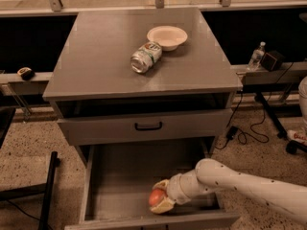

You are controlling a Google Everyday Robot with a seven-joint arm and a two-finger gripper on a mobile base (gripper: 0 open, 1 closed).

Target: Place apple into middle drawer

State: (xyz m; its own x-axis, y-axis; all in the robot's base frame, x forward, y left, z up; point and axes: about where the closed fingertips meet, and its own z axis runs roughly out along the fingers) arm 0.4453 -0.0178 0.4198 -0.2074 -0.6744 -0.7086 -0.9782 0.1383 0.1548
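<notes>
The red-orange apple [156, 197] sits between the fingers of my gripper [160, 197], low inside the open middle drawer [120, 176], near its front wall and a little right of centre. The gripper is opening around the apple. My white arm [240, 181] reaches in from the lower right. The drawer's flat grey floor shows to the left and behind the apple. Whether the apple touches the floor is not clear.
A grey drawer front with a small black handle [147, 126] is closed above the open drawer. On the cabinet top lie a silver-green can [145, 57] on its side and a white bowl [167, 36]. Cables and a bottle [256, 57] are at the right.
</notes>
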